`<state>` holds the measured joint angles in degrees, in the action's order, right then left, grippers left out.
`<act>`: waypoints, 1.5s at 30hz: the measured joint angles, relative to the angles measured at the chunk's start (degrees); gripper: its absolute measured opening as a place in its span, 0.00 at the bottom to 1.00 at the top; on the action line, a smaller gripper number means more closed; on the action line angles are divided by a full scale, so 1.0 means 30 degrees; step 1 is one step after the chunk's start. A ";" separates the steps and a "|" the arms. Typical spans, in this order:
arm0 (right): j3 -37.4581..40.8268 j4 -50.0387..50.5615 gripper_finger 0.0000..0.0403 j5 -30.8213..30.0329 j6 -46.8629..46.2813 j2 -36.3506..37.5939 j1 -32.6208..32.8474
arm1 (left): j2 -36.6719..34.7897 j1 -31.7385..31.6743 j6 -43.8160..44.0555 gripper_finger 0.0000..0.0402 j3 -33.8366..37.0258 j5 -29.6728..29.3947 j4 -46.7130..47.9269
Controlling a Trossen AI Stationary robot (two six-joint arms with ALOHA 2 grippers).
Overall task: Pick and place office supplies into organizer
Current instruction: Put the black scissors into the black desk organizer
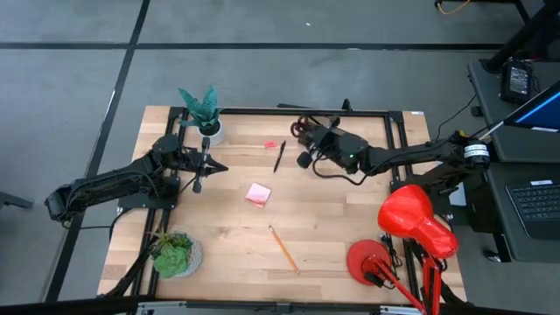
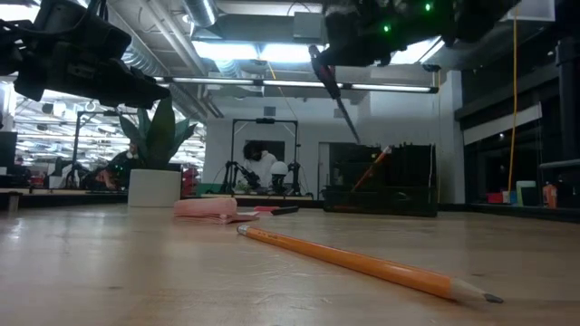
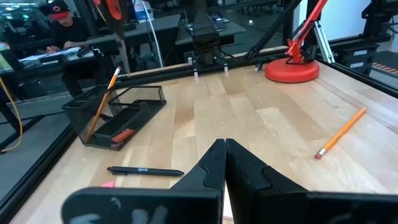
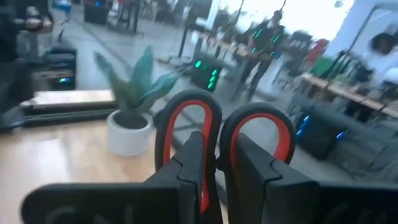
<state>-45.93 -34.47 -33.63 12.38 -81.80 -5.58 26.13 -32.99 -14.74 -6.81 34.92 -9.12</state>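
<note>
My right gripper (image 1: 312,140) is at the far middle of the table, shut on the red-handled scissors (image 4: 189,121). Their dark blades (image 2: 335,95) hang high above the black organizer (image 2: 381,199). The organizer (image 3: 118,115) holds an upright orange pencil (image 3: 102,102) and a small red item. Lying flat on the table are a black pen (image 1: 279,157), a pink sticky-note pad (image 1: 257,194), a small red eraser (image 1: 270,144) and a second pencil (image 1: 283,248). My left gripper (image 1: 199,172) is shut and touches nothing, at the left beside a plant. My right gripper pinches the scissors between its two fingers where the two red loops meet (image 4: 206,186). The fingers come in level from the table's right. Both loops stand out past the fingertips. The shut blades (image 2: 337,100) hang slanting below the gripper, clear of the table.
A white-potted plant (image 1: 203,109) stands at the far left and a second plant (image 1: 175,254) at the near left. A red desk lamp (image 1: 411,219) fills the near right, with its round base (image 3: 292,68) on the table. People sit in the room beyond.
</note>
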 joint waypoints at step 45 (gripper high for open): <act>0.2695 -0.7028 0.04 0.4296 -0.1367 -0.1502 -0.6425 | 0.0000 0.0004 0.0310 0.01 0.0000 -0.0007 0.0019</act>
<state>-37.85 -55.56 -20.74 8.28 -86.30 -24.85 26.13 -32.97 -13.81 -6.81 34.89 -9.06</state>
